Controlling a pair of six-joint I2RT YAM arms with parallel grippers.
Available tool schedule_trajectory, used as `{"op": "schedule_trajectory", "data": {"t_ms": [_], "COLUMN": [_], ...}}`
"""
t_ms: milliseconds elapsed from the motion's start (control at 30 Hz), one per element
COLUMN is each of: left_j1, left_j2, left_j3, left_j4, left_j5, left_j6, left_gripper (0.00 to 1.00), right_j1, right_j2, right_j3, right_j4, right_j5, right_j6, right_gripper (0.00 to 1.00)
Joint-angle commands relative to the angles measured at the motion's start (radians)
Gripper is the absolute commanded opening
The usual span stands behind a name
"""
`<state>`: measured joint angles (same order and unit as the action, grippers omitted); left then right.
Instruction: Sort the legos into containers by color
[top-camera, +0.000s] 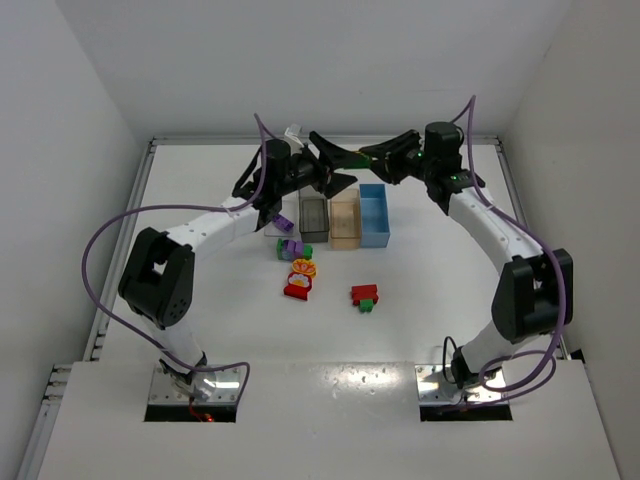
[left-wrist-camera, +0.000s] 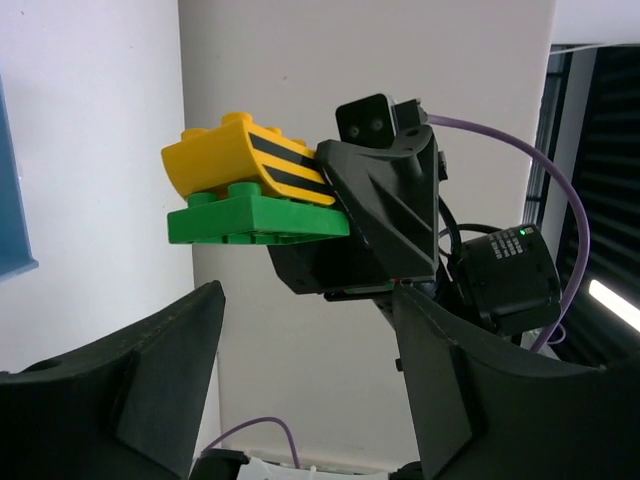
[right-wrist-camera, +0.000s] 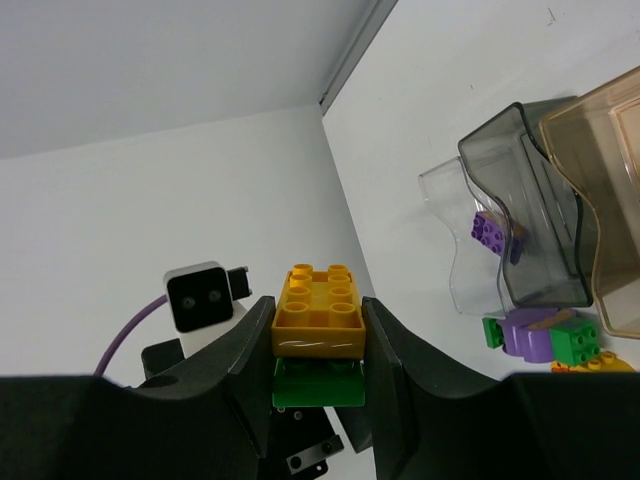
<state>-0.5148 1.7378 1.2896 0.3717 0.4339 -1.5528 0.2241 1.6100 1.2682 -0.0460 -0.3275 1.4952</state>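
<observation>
Yellow brick (right-wrist-camera: 318, 312) stuck on green brick (right-wrist-camera: 315, 383) is pinched by R gripper (right-wrist-camera: 318, 350), held mid-air near bins (top-camera: 375, 244), prob. so stack can be split by colour. L gripper (left-wrist-camera: 305, 310) is spread, empty, faced at it.

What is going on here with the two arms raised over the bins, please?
The right hand is shut on a yellow brick stacked on a green brick, holding the pair up above the row of bins. The left hand faces it with its fingers open, touching nothing. A purple brick lies in the clear bin; the other bricks sit loose on the table in front of the bins.
</observation>
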Motion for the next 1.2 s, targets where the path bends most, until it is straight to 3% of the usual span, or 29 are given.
{"op": "schedule_trajectory", "data": {"t_ms": [0,100,267,400,833,1067,1167], "left_j1": [0.001,0.001,0.012,0.021,0.03,0.03,0.03], "left_j2": [0.009,0.009,0.009,0.009,0.039,0.029,0.02], "left_j3": [0.019,0.019,-0.004,-0.004,0.034,0.034,0.025], "left_j4": [0.033,0.033,0.033,0.033,0.053,0.16,0.185], "left_j5": [0.009,0.009,-0.001,-0.011,-0.021,0.025,0.025], "left_j6": [-0.003,-0.003,0.007,0.007,0.007,-0.015,-0.027], "left_gripper": [0.76,0.76,0.59,0.55,0.59,0.59,0.63], "right_j1": [-0.008,-0.008,-0.008,-0.008,0.003,-0.006,-0.006], "right_j2": [-0.051,-0.051,-0.062,-0.073,-0.111,-0.093,-0.084], "right_j3": [0.02,0.02,0.02,0.02,-0.021,-0.05,-0.05], "right_j4": [0.031,0.031,0.002,-0.008,-0.041,0.0,0.035], "right_j5": [-0.019,-0.019,-0.019,-0.019,-0.019,-0.03,-0.053], "right_j6": [0.023,0.023,0.033,0.042,0.051,0.062,0.071], "right_gripper": [0.0,0.0,0.0,0.0,0.0,0.0,0.0]}}
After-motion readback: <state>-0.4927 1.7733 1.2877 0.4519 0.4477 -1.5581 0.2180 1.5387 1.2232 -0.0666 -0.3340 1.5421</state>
